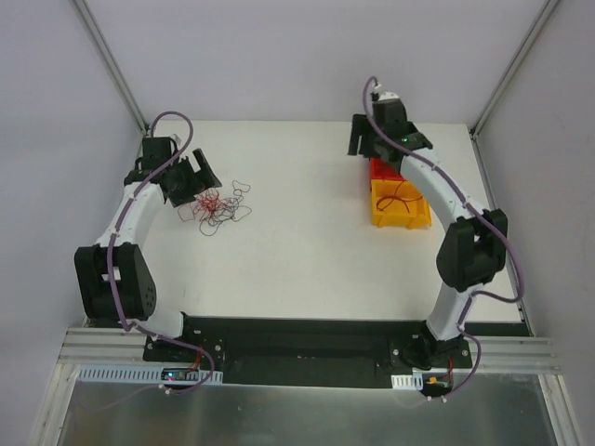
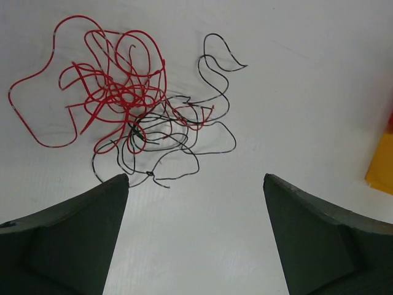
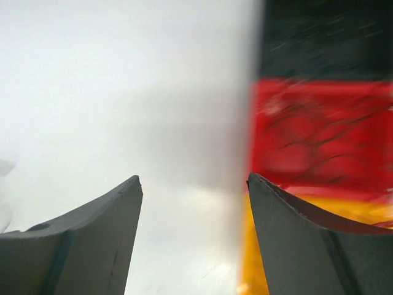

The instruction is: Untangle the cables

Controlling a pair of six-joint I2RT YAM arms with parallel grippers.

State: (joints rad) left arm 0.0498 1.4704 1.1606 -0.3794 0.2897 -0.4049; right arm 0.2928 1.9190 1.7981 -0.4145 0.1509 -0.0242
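Red and black cables [image 1: 216,206] lie knotted on the tabletop [image 1: 307,251], well left of the yellow bin [image 1: 400,223]. The left end effector [image 2: 196,178] hovers just beside them, spread open, empty; the right end effector [image 3: 193,178], also open, hangs near that bin's far end. Untangling looks barely begun.

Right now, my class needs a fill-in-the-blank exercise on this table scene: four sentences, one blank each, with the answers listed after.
1. The tangle of cables mixes black wires with ____ ones.
2. The left gripper holds nothing and is ____.
3. The bin touching the red bin is coloured ____.
4. The arm reaching over the bins is the ____ one.

Missing words: red; open; yellow; right.
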